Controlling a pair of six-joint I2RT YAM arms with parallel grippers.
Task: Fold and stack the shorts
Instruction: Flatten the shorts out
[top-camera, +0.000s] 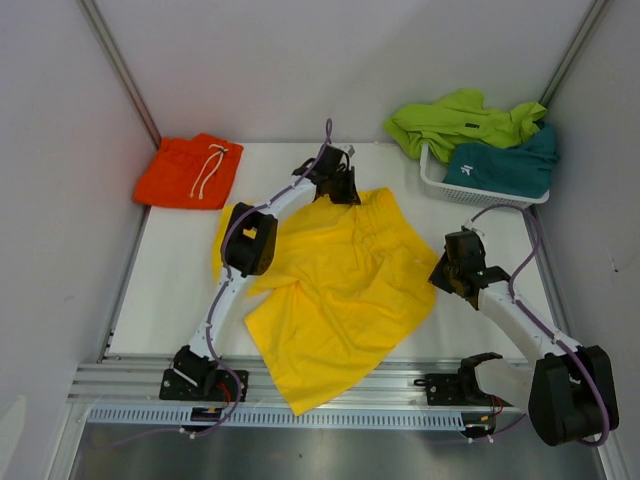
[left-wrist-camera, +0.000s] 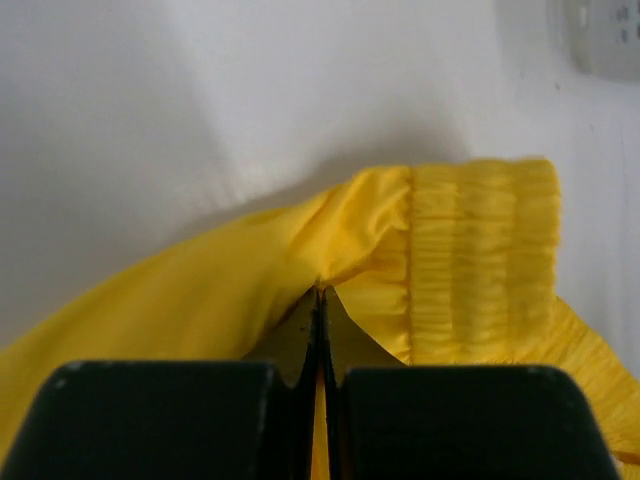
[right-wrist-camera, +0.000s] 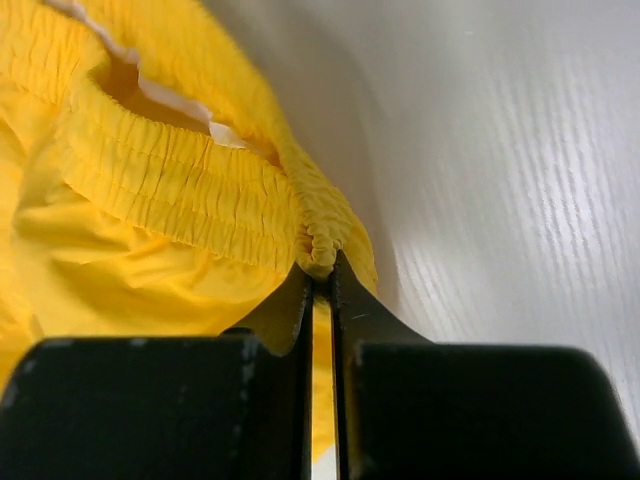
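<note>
Yellow shorts (top-camera: 335, 290) lie spread over the middle of the white table (top-camera: 180, 290), one leg hanging past the front edge. My left gripper (top-camera: 340, 190) is at the far corner of the shorts, shut on a pinch of yellow fabric (left-wrist-camera: 345, 265) beside the ribbed waistband (left-wrist-camera: 480, 260). My right gripper (top-camera: 445, 272) is at the right edge, shut on the bunched end of the elastic waistband (right-wrist-camera: 320, 245). Orange shorts (top-camera: 190, 170) with a white drawstring lie folded at the far left. Lime green shorts (top-camera: 460, 120) and teal shorts (top-camera: 505, 165) sit in the basket.
A white mesh basket (top-camera: 440, 185) stands at the far right corner. Grey walls close in left, back and right. A metal rail (top-camera: 330, 385) runs along the table's front edge by the arm bases.
</note>
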